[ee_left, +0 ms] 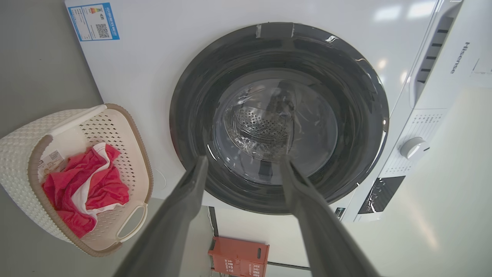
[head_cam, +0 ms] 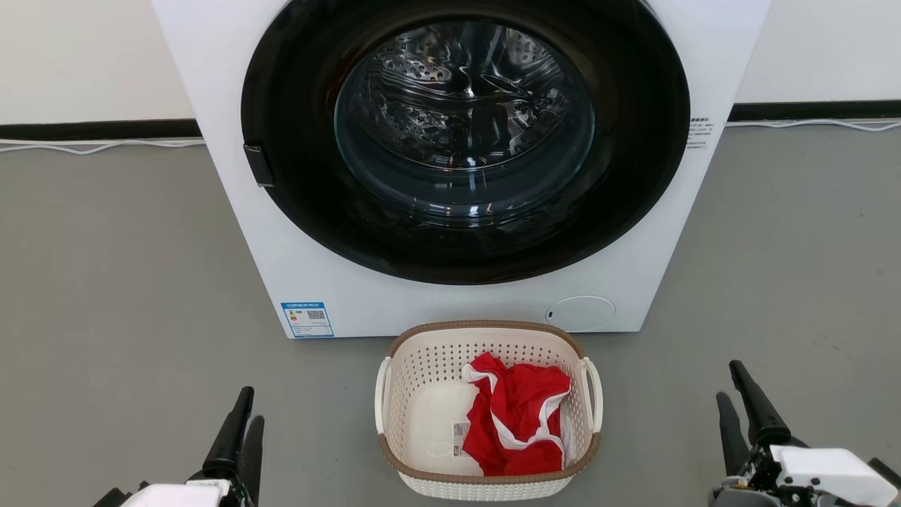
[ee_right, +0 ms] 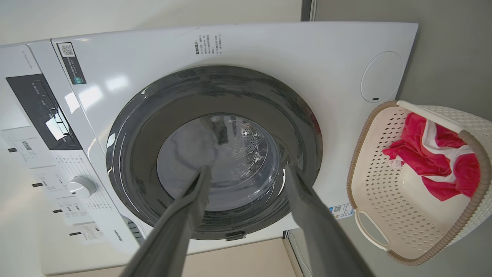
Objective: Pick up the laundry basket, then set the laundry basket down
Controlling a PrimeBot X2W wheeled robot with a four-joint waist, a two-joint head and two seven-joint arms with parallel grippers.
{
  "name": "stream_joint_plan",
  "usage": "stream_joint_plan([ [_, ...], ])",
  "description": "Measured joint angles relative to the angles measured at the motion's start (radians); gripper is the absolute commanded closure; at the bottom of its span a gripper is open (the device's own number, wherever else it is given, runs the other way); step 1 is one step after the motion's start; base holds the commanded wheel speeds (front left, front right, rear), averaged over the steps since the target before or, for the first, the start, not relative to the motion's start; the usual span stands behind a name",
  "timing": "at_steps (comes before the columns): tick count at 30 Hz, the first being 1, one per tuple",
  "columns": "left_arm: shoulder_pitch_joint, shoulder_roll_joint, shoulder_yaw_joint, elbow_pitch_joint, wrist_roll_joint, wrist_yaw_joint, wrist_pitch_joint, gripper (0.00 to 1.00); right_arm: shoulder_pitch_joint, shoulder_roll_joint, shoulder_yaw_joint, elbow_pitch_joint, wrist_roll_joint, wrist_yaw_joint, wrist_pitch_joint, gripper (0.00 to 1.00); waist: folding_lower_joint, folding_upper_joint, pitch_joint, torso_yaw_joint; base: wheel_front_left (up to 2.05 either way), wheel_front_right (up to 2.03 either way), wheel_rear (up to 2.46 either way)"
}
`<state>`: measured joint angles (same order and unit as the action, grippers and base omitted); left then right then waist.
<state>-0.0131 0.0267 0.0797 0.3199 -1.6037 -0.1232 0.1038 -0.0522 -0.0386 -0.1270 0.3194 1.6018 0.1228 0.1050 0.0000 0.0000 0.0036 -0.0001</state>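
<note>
The laundry basket (head_cam: 422, 366) stands on the grey floor just in front of the washing machine, cream-white and perforated, with a brown rim band and a white loop handle on each side. A red garment with white trim (head_cam: 517, 415) lies inside it. My left gripper (head_cam: 252, 405) is low on the basket's left, well apart from it, and my right gripper (head_cam: 728, 380) is equally far off on its right. In the left wrist view the left gripper (ee_left: 244, 159) stands open and empty, with the basket (ee_left: 19, 154) to one side. The right gripper (ee_right: 248, 169) is also open, beside the basket (ee_right: 384, 192).
A white front-loading washing machine (head_cam: 394, 303) with a closed dark round door stands right behind the basket. Bare grey floor lies on both sides. White cables (head_cam: 98, 146) run along the wall base. An orange crate (ee_left: 238, 257) shows in the left wrist view.
</note>
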Motion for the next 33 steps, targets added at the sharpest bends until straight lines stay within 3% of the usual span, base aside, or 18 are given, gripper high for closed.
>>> stream_joint_plan([
  [18, 0.009, 0.000, -0.033, -0.013, 0.004, 0.000, -0.049, 0.00, 0.012, 0.002, 0.036, -0.025, -0.035, 0.000, -0.045, 0.00, 0.0002, 0.0000, 0.001, 0.001, 0.00, 0.00, 0.00],
  [33, 0.010, 0.002, -0.038, -0.014, 0.168, 0.000, -0.095, 0.00, 0.016, 0.000, 0.054, -0.051, -0.279, 0.000, -0.089, 0.00, 0.0001, 0.0000, 0.004, 0.001, 0.00, 0.00, 0.00],
])
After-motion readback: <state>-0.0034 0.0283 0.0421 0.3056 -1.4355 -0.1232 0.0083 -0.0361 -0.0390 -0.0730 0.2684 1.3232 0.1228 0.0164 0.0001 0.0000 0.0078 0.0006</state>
